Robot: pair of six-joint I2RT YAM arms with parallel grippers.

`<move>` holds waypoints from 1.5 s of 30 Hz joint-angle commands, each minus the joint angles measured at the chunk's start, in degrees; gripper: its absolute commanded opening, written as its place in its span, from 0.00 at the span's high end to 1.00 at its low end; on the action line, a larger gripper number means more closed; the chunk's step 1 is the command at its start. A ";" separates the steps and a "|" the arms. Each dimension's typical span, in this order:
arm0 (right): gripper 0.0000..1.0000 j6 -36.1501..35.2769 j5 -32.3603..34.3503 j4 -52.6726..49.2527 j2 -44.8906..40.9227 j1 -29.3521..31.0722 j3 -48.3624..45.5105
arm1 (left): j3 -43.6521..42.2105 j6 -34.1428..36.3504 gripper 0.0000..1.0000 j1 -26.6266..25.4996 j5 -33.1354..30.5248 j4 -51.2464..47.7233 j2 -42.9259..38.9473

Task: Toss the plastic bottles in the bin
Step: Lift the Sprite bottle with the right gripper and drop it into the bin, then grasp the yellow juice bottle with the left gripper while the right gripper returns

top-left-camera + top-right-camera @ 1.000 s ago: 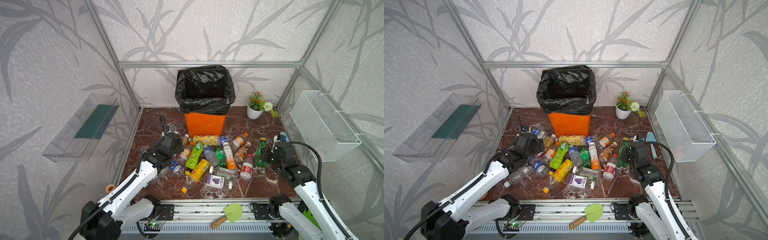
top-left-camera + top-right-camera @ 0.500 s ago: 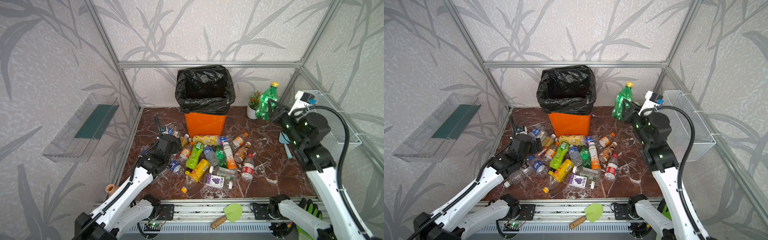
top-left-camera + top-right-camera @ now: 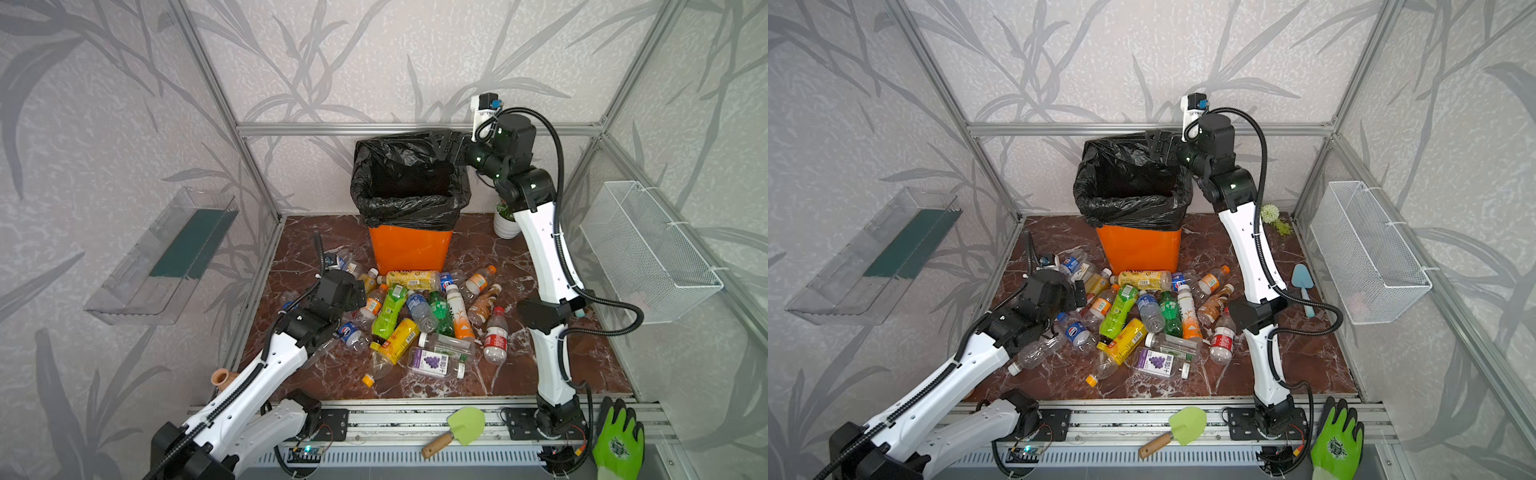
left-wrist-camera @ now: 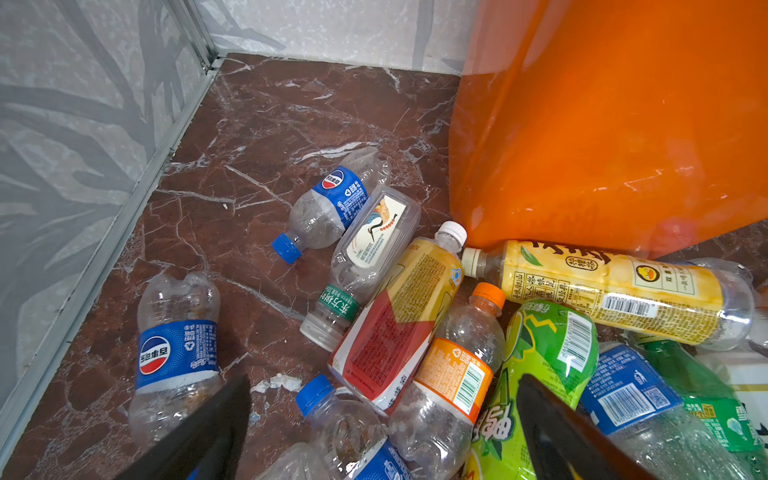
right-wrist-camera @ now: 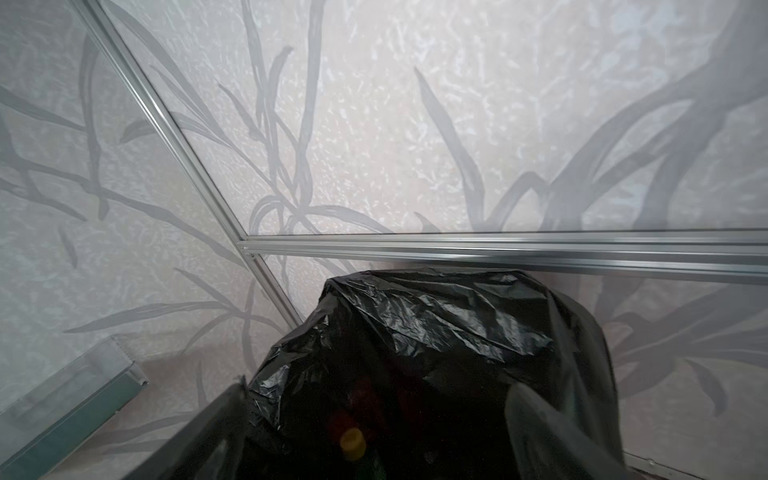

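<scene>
Several plastic bottles (image 3: 415,320) (image 3: 1142,316) lie in a heap on the marble floor in front of the orange bin (image 3: 409,249) (image 3: 1138,249) with its black bag. My left gripper (image 3: 353,291) (image 4: 382,382) hangs open low over the heap's left side, above an orange-labelled bottle (image 4: 453,365) and a blue-capped one (image 4: 345,428). My right gripper (image 3: 446,145) (image 5: 376,390) is open, high over the bin's far right rim. Below it, inside the black bag (image 5: 436,316), shows the yellow cap (image 5: 352,444) of a green bottle, free of the fingers.
A white wire basket (image 3: 648,241) hangs on the right wall and a clear tray (image 3: 166,253) on the left wall. A potted plant (image 3: 505,220) stands right of the bin. A terracotta vase (image 3: 222,377), green trowel (image 3: 465,424) and glove (image 3: 617,440) lie at the front.
The right arm rose from the floor with a green bottle, swung to the bin and opened; the bottle has left its jaws. The left gripper shifted slightly over the heap.
</scene>
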 commanded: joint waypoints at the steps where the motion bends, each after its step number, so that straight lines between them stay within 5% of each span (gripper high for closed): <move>1: 0.03 -4.23 0.79 -8.17 -5.33 -0.29 5.85 | -0.10 0.62 0.01 -0.38 0.29 -0.31 -2.47; 4: 0.03 -6.21 0.01 -10.04 -12.41 -0.04 -5.12 | -1.04 2.29 0.01 -0.65 1.27 0.42 -4.04; 6: 0.03 -7.98 0.01 -5.74 -20.12 0.49 -20.35 | -0.65 3.76 0.01 -1.38 1.53 -0.56 -3.84; 12: 0.00 -2.56 8.08 51.12 -56.00 -0.58 -95.95 | 0.20 7.50 0.01 -7.99 2.29 -2.55 -1.71; 15: 0.00 2.01 11.65 53.29 -65.91 -3.94 -110.92 | 0.68 8.64 0.01 -12.87 1.72 -4.95 0.37; 23: 0.01 6.93 15.26 36.53 -80.06 -8.39 -130.67 | 0.90 6.82 0.09 -23.89 5.58 -8.30 8.39; 27: 0.01 11.51 18.57 35.96 -85.27 -9.51 -136.66 | 1.42 5.57 0.13 -28.06 9.13 -9.58 12.76; 33: 0.01 13.30 15.96 37.81 -84.14 -11.44 -136.96 | 1.45 5.55 0.19 -29.43 15.54 -9.57 16.82; 45: 0.01 14.17 13.28 39.17 -80.58 -11.44 -136.81 | 1.77 3.65 0.26 -29.19 14.75 -8.02 23.10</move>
